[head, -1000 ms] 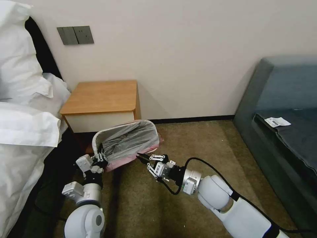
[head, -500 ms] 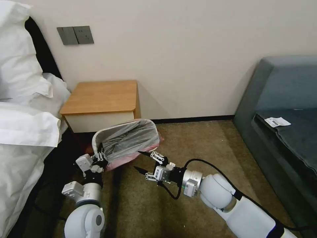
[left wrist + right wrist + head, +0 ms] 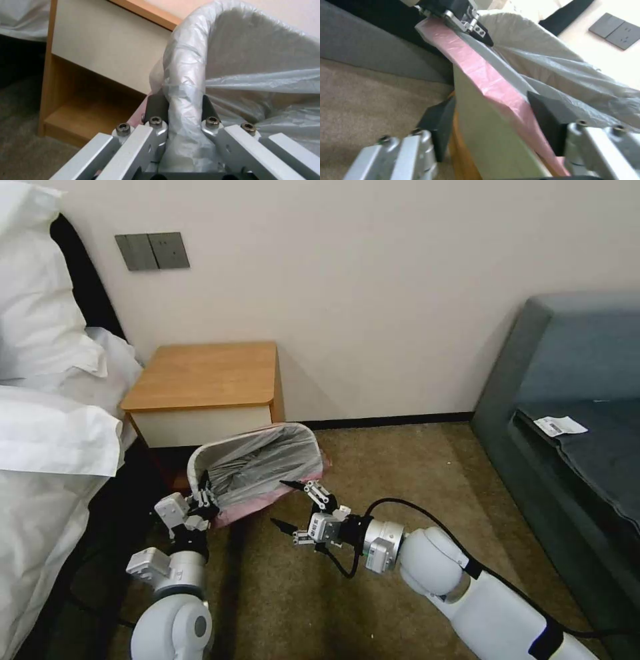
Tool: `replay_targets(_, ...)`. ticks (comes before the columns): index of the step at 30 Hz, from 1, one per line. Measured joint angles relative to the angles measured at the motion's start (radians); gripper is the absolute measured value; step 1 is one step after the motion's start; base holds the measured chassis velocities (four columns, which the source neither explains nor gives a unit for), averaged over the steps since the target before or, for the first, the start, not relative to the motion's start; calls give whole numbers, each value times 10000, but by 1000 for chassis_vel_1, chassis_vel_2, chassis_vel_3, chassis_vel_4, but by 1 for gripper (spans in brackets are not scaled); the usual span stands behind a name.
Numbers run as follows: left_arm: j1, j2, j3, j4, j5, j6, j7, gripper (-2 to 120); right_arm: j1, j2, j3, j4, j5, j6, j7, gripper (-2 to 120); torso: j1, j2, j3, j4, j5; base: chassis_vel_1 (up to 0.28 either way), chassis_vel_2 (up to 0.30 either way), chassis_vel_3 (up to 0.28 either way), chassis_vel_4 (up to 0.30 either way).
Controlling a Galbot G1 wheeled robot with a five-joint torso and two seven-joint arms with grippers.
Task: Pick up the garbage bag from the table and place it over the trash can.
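Garbage bag: the grey garbage bag (image 3: 260, 463) lines the trash can (image 3: 205, 452); its pink-red band (image 3: 260, 503) is folded over the rim on the side facing your right gripper; the film sags crinkled into the opening.
Trash can: it stands tipped on the carpet (image 3: 373, 473), just in front of the table (image 3: 203, 377), mouth leaning toward your grippers.
Left gripper: your left gripper (image 3: 202, 499) is clamped on the bag-covered rim at the can's near left corner; in the left wrist view one dark pad (image 3: 156, 105) sits outside the rim and the other inside, with the grey film (image 3: 185, 82) pinched between them.
Right gripper: your right gripper (image 3: 288, 507) has its fingers spread wide, one black tip (image 3: 288, 485) near the pink band, the other lower over the carpet; in the right wrist view the can's wall (image 3: 483, 130) and the band (image 3: 476, 75) run between the two pads (image 3: 550, 120) without either pad pressing on them.
Table: its wooden top lies beyond the can from both grippers; the cream drawer front (image 3: 200, 425) faces you.
Surroundings: white bedding (image 3: 47, 433) lies beside your left arm; a dark sofa (image 3: 567, 400) stands well apart from your right arm.
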Motion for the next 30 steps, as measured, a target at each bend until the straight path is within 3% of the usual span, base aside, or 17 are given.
replay_targets(2, -3, 0, 15, 0, 3, 0, 0, 7, -7, 4, 1, -17, 11, 8, 13, 56, 0, 0, 0, 0, -1, 0, 0, 0, 0)
replay_targets(4, 35, 0, 35, -3, 31, -13, 0, 7, -33, 9, 29, -70, 17, 69, 32, 41, 0, 0, 0, 0, 0, 0, 0, 0, 0)
replay_targets(6, 62, 0, 35, -15, 35, -21, 0, 7, -43, 6, 42, -81, 18, 85, 38, 38, 0, 0, 0, 0, 0, 0, 0, 0, 0)
replay_targets(8, 174, 0, 37, -94, 44, -53, 0, 7, -88, 0, 65, -84, 34, 111, 57, 26, 0, 0, 0, 0, 0, 0, 0, 0, 0)
replay_targets(10, 194, -1, 37, -113, 47, -61, 1, 7, -100, 1, 73, -84, 35, 117, 58, 25, 0, 0, 0, 0, 0, 0, 0, 0, 0)
replay_targets(16, 276, 0, 55, -189, 104, -85, 14, 7, -145, 42, 118, -33, 44, 141, 80, 0, 0, 0, 0, 1, 0, 0, 0, 0, 0)
replay_targets(30, 225, 0, -70, -373, -128, -20, -29, 7, -389, -74, 278, 206, 51, 280, 14, 0, 0, 0, 0, 0, 0, 0, 0, 0, 0)
